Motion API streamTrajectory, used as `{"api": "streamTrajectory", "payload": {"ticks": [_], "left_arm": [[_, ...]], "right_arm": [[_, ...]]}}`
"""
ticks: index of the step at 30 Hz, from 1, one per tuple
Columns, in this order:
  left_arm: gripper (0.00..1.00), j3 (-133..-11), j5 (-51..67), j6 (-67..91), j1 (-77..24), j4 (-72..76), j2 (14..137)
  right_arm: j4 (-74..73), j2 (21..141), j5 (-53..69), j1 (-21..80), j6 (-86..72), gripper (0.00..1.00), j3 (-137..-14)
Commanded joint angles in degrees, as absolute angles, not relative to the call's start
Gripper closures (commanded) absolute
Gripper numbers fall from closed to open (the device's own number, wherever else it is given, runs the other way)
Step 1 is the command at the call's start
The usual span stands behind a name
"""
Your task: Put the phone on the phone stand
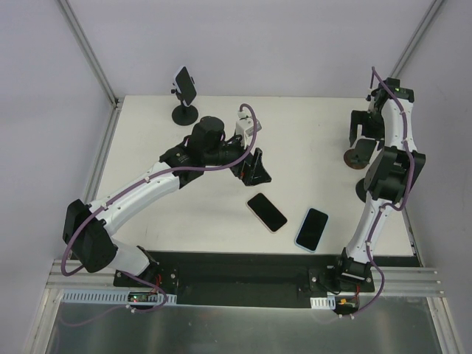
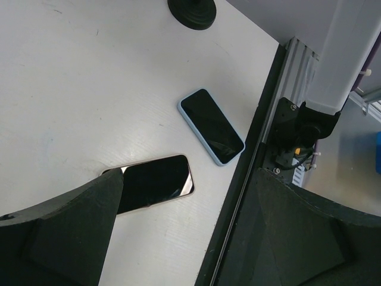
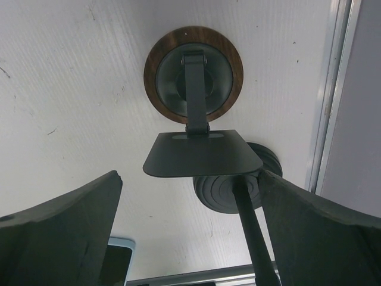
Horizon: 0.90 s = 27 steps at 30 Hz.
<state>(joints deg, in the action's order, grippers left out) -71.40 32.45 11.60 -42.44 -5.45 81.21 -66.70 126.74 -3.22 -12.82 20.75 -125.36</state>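
Two phones lie face up on the white table: one with a pale pink rim (image 1: 266, 212) (image 2: 156, 182) and one in a light blue case (image 1: 312, 228) (image 2: 212, 126). My left gripper (image 1: 251, 168) (image 2: 184, 238) is open and empty, hovering just behind the pink-rimmed phone, whose end is hidden by the left finger (image 2: 59, 232). A phone stand with a round wooden base (image 1: 359, 157) (image 3: 193, 74) and a dark tilted plate (image 3: 202, 155) stands at the right. My right gripper (image 1: 361, 133) (image 3: 190, 232) is open and empty above it.
A black round-based stand with a pole (image 3: 235, 190) (image 1: 363, 192) sits next to the wooden one. Another black stand (image 1: 184, 96) at the back left carries a dark phone-like slab. The table's black front rail (image 2: 250, 179) runs close to the phones.
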Motion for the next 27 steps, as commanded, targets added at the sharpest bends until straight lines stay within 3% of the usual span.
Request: {"api": "streamTrajectory", "payload": {"ticks": [1, 7, 15, 27], "left_arm": [[0.09, -72.7, 34.1, 11.9, -43.0, -4.3, 80.5], [0.09, -72.6, 33.9, 11.7, -43.1, -4.3, 80.9], [0.09, -72.7, 33.8, 11.2, -43.1, -4.4, 80.6], [0.11, -73.7, 35.5, 11.9, -42.8, -4.9, 82.4]], "right_arm": [[-67.4, 127.8, -2.5, -13.3, 22.3, 0.00, -129.5], [-68.3, 129.0, -2.8, -13.4, 22.1, 0.03, -131.7], [-68.9, 129.7, -2.0, -13.5, 21.9, 0.17, -133.1], [-69.0, 129.4, 1.8, -13.4, 20.5, 0.69, -133.4]]}}
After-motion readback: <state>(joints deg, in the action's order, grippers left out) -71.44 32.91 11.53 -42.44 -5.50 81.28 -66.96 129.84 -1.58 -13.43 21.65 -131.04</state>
